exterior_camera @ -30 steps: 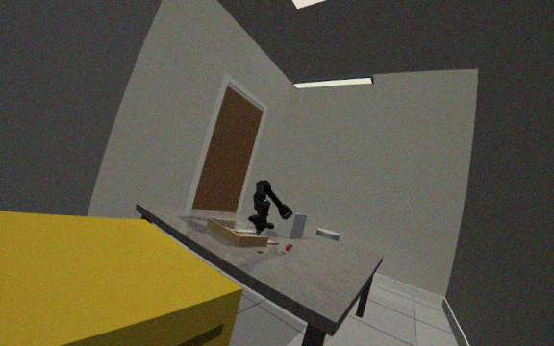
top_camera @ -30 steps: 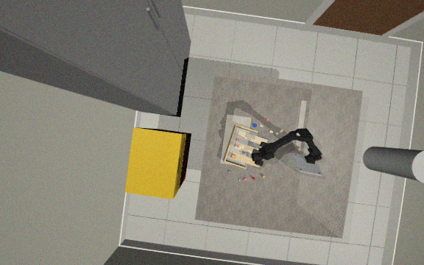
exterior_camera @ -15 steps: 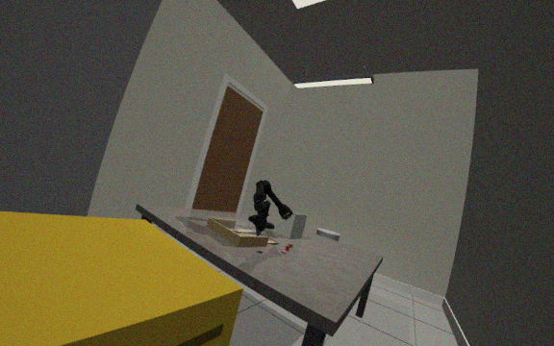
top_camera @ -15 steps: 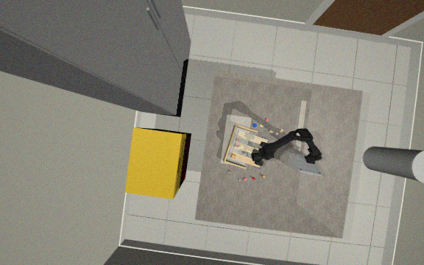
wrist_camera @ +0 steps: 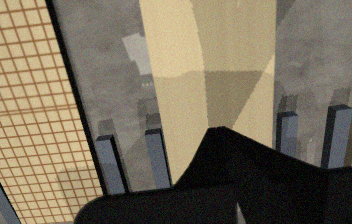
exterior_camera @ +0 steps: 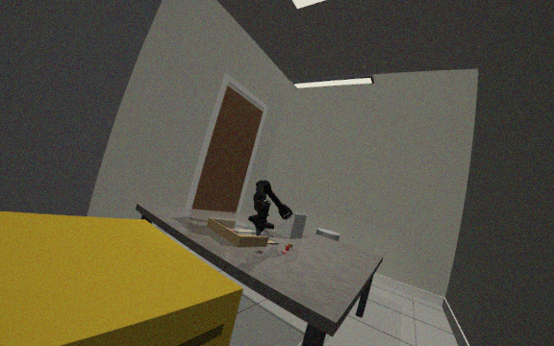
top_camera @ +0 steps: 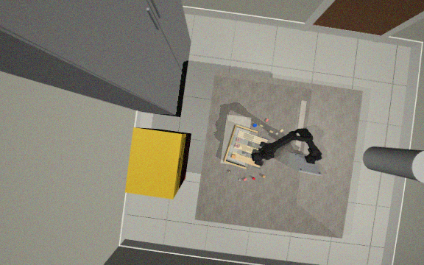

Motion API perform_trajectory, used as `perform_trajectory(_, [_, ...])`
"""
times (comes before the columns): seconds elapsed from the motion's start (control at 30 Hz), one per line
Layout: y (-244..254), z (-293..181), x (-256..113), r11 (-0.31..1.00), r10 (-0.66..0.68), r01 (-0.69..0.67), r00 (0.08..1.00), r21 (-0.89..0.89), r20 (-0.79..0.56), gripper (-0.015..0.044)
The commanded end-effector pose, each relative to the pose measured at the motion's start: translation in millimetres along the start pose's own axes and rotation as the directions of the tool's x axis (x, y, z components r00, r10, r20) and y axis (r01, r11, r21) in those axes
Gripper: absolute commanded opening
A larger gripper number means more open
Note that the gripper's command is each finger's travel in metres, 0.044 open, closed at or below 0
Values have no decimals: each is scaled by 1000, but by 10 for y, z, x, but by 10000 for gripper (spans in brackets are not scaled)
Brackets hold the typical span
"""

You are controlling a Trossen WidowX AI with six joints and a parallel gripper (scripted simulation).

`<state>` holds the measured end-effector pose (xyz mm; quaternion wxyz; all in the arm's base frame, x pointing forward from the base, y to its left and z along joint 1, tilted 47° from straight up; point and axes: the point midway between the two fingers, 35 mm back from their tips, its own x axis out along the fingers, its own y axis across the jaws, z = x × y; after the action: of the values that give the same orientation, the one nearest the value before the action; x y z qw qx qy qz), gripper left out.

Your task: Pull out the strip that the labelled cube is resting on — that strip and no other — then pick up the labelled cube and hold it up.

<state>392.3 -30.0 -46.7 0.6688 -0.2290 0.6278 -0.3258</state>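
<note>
My gripper (top_camera: 258, 158) (exterior_camera: 259, 233) (wrist_camera: 216, 135) is shut and empty, pointing down at the open side of the wooden tray (top_camera: 230, 145) (exterior_camera: 253, 241). In the wrist view its dark tips are over a plain pale strip (wrist_camera: 177, 40); whether they touch it I cannot tell. A strip with a brown grid (wrist_camera: 22, 100) lies to its left. Several pale strips lie side by side in the tray. An orange cube (top_camera: 233, 156) and a pinkish cube (top_camera: 237, 146) rest there. Labels are too small to read, so I cannot tell which cube is the labelled one.
Blue-grey posts (wrist_camera: 111, 162) (wrist_camera: 288, 132) stand beside the strips. Small items lie around the tray, among them a blue one (top_camera: 255, 125) and a red one (top_camera: 253, 178). A long pale bar (top_camera: 302, 112) lies near the arm. A grey box (exterior_camera: 298, 226) stands behind.
</note>
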Motion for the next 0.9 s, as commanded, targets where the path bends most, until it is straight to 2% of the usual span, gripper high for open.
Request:
perform_trajectory(0.0, [-12, 3, 43, 1000, -4, 4, 1000, 1, -5, 0])
perform_trajectory(0.5, [-7, 13, 57, 1000, -4, 4, 1000, 1, -5, 0])
perform_trajectory(0.87, [7, -144, 60, 1000, -4, 4, 1000, 1, -6, 0])
